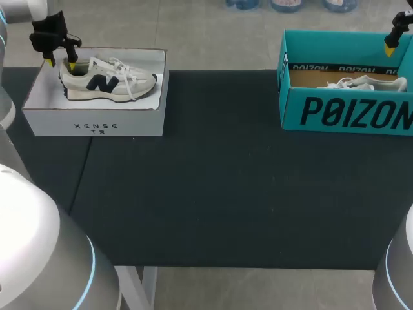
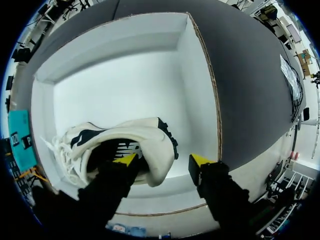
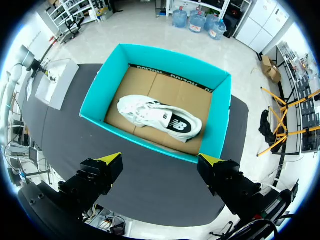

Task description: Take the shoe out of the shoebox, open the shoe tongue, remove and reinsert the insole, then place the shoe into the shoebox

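A cream sneaker (image 1: 106, 81) with a navy logo lies on its sole in the white shoebox (image 1: 97, 123) at the table's far left. My left gripper (image 1: 61, 64) hangs over its heel. In the left wrist view the left gripper (image 2: 162, 160) straddles the heel of the sneaker (image 2: 145, 137): one finger is inside the shoe's opening, the other outside with a gap to the heel, so it is open. My right gripper (image 1: 393, 39) hovers open, high above the teal shoebox (image 1: 348, 113). In the right wrist view the right gripper (image 3: 160, 162) is empty.
The teal shoebox (image 3: 150, 52) at the far right holds a second white sneaker (image 3: 160, 117) on its cardboard floor. A black mat (image 1: 226, 181) covers the table between the two boxes. The white box's floor (image 2: 125, 85) is bare ahead of the sneaker.
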{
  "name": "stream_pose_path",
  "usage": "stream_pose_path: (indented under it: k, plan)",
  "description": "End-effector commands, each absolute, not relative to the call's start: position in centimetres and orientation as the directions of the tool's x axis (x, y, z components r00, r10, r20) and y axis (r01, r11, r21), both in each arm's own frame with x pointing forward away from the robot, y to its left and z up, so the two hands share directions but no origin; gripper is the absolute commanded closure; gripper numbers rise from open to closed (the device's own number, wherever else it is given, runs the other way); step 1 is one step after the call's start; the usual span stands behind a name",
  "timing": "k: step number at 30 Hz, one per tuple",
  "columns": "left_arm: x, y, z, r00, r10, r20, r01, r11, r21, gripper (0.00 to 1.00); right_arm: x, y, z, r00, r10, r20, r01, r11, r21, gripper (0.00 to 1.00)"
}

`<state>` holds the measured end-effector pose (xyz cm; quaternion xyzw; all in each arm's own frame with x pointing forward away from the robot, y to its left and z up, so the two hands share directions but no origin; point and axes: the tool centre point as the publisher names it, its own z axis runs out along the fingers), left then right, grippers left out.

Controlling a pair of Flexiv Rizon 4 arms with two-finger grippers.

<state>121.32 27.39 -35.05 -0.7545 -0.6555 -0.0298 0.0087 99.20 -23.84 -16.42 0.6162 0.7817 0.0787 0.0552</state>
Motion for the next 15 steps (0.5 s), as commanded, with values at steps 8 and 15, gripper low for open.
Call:
stream_pose_path:
  k: [8, 15]
  plan:
    - [122.0, 28.0, -37.1, 0.134, 0.991, 0.023, 0.991, -0.134, 0.003, 0.35, 99.1, -23.9, -16.5, -0.235, 0.972, 0.012, 0.954, 0.229, 0.193, 0.0]
    - [121.8, 28.1, -38.5, 0.143, 0.99, 0.005, 0.989, -0.142, -0.03, 0.37, 99.1, -23.9, -16.5, -0.235, 0.972, 0.012, 0.954, 0.229, 0.193, 0.0]
